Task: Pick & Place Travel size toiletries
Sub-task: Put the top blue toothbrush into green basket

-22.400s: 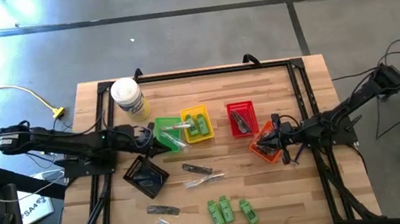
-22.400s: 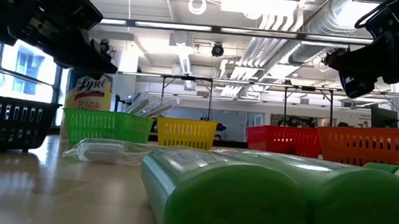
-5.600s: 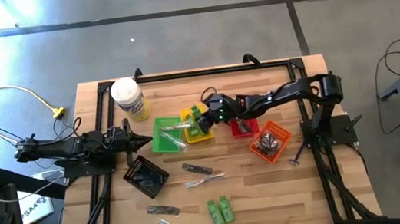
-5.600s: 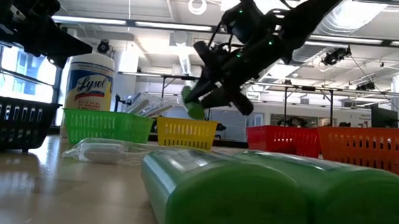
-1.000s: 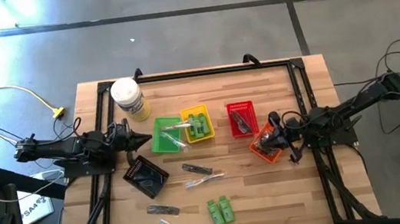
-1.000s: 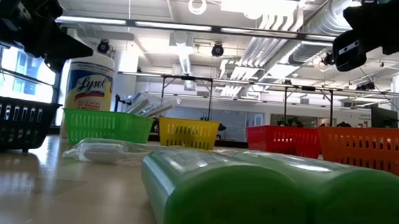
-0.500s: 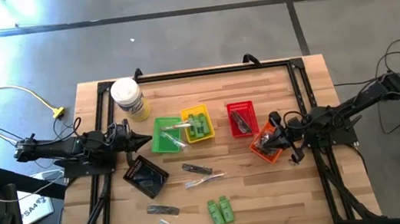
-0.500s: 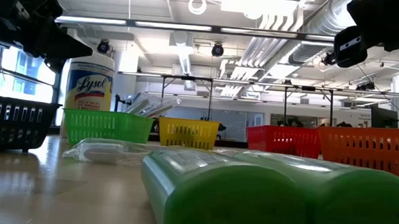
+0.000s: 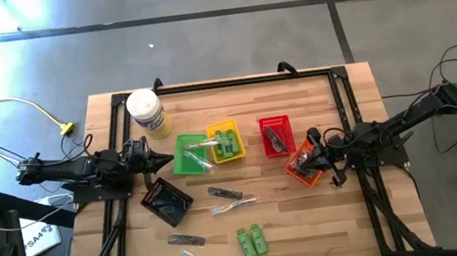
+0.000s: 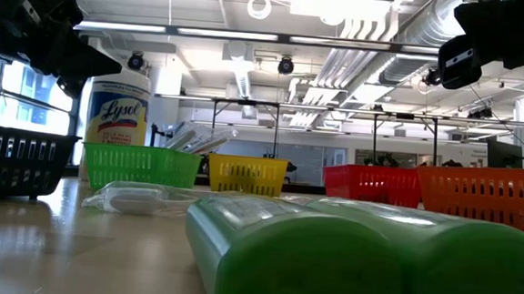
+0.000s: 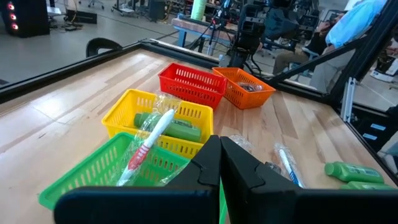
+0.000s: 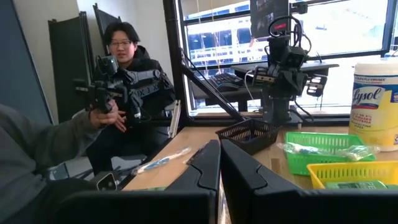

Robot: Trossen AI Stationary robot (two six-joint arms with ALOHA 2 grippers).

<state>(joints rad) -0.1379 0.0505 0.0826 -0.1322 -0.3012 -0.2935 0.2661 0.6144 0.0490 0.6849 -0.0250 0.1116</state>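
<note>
Two green bottles (image 9: 252, 241) lie side by side near the table's front, filling the low view (image 10: 328, 260). Other green bottles (image 11: 174, 127) lie in the yellow basket (image 9: 225, 142). A clear-wrapped stick (image 11: 146, 146) leans in the green basket (image 9: 190, 154). Black sticks (image 9: 225, 194) and wrapped sticks (image 9: 232, 205) lie loose on the wood. My left gripper (image 9: 166, 158) is shut, level, just left of the green basket. My right gripper (image 9: 304, 162) is shut above the orange basket (image 9: 309, 163), which holds dark round pieces.
A white jar with a yellow label (image 9: 146, 112) stands at the far left. A black basket (image 9: 166, 200) sits near my left gripper, and a red basket (image 9: 275, 135) sits between the yellow and orange ones. A person (image 12: 124, 68) sits beyond the table's left side.
</note>
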